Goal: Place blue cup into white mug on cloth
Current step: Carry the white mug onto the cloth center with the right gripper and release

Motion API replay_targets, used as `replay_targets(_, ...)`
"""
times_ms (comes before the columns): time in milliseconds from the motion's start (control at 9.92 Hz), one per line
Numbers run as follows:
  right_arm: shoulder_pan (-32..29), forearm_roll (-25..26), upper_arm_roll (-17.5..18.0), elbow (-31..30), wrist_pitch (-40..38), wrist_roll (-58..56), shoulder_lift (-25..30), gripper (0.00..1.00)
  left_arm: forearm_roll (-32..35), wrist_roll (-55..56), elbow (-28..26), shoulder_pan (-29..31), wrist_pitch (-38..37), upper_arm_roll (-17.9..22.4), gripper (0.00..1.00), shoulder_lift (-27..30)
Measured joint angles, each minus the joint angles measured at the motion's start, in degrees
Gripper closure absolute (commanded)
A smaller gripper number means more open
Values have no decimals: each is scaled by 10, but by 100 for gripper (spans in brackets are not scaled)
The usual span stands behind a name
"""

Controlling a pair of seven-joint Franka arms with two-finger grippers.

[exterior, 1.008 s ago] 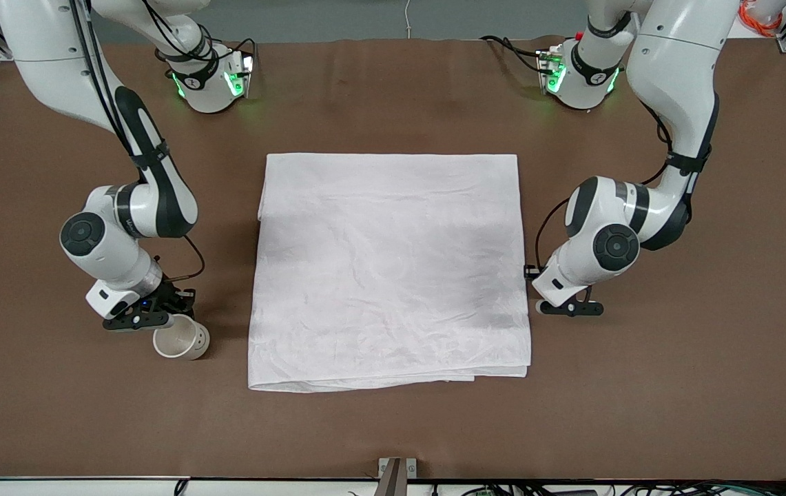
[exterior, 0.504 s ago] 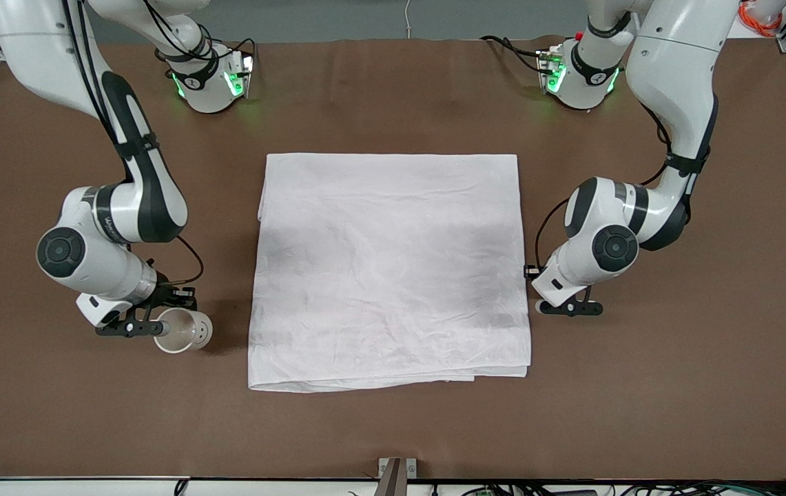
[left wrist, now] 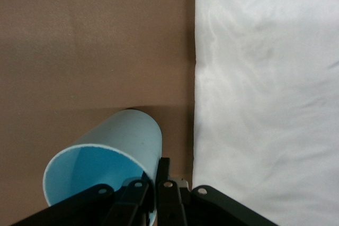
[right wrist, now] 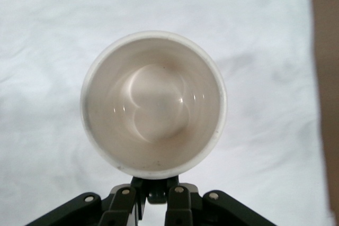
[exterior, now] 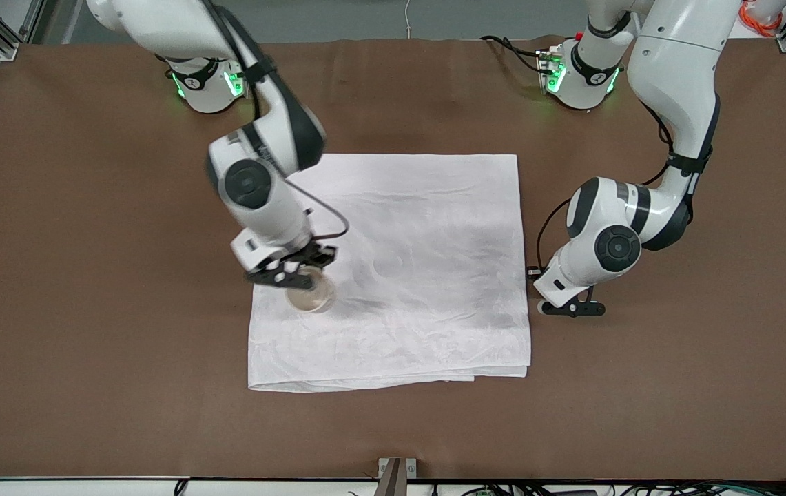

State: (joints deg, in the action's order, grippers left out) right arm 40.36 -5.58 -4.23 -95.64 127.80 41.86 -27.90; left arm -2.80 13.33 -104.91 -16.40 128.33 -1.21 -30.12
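Observation:
The white mug [exterior: 311, 297] hangs from my right gripper [exterior: 294, 277], which is shut on its rim. The mug is upright and empty, over the cloth [exterior: 434, 275] on the part toward the right arm's end; I cannot tell whether it touches. In the right wrist view the mug [right wrist: 153, 104] fills the middle above my right gripper [right wrist: 153, 197], with cloth [right wrist: 275, 19] all round. My left gripper [exterior: 570, 308] waits low beside the cloth's edge at the left arm's end. In the left wrist view my left gripper [left wrist: 152, 182] is shut on the tilted blue cup [left wrist: 124, 138] at its rim, beside the cloth [left wrist: 265, 78].
The brown table [exterior: 89, 379] surrounds the cloth on every side. The two arm bases stand along the edge farthest from the front camera. A small metal bracket [exterior: 396, 472] sits at the table's nearest edge.
My right arm has carried the white mug from the bare table at the right arm's end to over the cloth. The left arm has barely moved.

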Motion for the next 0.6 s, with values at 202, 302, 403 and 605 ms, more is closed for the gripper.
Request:
replay_targets(202, 64, 0, -1, -1, 46, 53, -36, 98, 0, 0, 28, 4, -28, 1, 100, 14)
replay_targets(302, 82, 0, -2, -1, 51, 58, -49, 96, 0, 0, 55, 7, -63, 2, 100, 22)
replay_targets(403, 91, 0, -3, -1, 52, 59, -56, 60, 0, 0, 85, 9, -96, 2, 100, 27)
replay_targets(605, 98, 1, -3, -2, 51, 60, -68, 0, 0, 0, 151, 9, -161, 2, 100, 30)
